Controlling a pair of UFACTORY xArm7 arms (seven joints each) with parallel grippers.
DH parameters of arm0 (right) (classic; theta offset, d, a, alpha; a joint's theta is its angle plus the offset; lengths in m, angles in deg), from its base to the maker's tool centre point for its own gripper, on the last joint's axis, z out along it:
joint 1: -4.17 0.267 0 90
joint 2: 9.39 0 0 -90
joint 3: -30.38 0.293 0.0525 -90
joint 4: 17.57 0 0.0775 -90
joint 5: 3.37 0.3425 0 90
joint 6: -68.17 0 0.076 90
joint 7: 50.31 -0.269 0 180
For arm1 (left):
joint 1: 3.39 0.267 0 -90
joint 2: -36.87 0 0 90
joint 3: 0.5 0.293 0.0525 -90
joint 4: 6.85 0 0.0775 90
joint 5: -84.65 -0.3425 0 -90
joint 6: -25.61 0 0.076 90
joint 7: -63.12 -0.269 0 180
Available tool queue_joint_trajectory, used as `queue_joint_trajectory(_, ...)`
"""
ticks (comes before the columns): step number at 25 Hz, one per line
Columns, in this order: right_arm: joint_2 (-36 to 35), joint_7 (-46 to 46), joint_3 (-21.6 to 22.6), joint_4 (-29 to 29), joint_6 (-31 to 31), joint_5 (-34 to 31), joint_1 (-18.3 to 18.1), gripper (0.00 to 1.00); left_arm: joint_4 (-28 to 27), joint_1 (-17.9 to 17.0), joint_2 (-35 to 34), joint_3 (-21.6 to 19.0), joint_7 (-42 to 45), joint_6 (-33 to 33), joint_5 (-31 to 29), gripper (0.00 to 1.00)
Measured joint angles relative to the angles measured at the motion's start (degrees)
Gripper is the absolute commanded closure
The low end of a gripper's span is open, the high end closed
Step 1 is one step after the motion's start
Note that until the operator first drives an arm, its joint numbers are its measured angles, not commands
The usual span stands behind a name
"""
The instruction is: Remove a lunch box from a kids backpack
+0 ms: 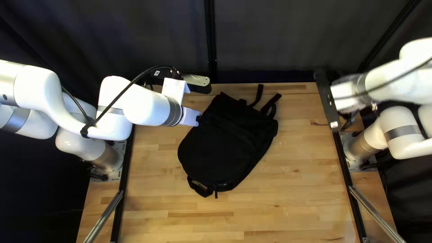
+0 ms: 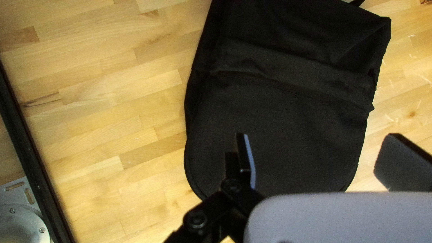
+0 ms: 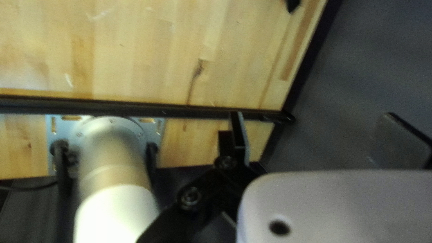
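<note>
A black backpack (image 1: 225,150) lies flat on the wooden table, its straps (image 1: 270,104) stretching toward the far right. My left gripper (image 1: 200,119) is over its left side. In the left wrist view, the fingers of my left gripper (image 2: 321,157) stand wide apart above the backpack (image 2: 288,121), nothing held between them. My right gripper (image 1: 350,118) is over the table's right edge, away from the bag. The right wrist view shows my right gripper (image 3: 317,139) open with nothing between its fingers. No lunch box is visible; the bag's inside is hidden.
Black rails (image 1: 344,157) run along both sides of the table (image 1: 297,180). Beyond its far edge hangs a dark curtain (image 1: 270,40). My right arm's base (image 3: 112,135) stands close to my right gripper, beyond the rail.
</note>
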Motion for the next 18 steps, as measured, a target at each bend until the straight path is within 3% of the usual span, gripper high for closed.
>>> queue_joint_trajectory(5, -11.85, -3.28, 2.33, 1.67, -14.51, 0.19, 0.81, 0.00, 0.00, 0.00, 0.00, 0.00, 0.00, 0.00, 0.00, 0.00)
queue_joint_trajectory(10, -29.78, -4.24, 3.22, -3.01, -27.74, -3.64, -1.49, 0.00, 0.00, 0.00, 0.00, 0.00, 0.00, 0.00, 0.00, 0.00)
queue_joint_trajectory(14, -41.78, -4.89, 3.95, -9.78, -33.38, -8.18, -3.33, 0.00, 0.00, 0.00, 0.00, 0.00, 0.00, 0.00, 0.00, 0.00)
queue_joint_trajectory(18, -49.15, -7.81, 5.69, -15.56, -34.98, -14.87, -3.69, 0.00, 0.00, 0.00, 0.00, 0.00, 0.00, 0.00, 0.00, 0.00)
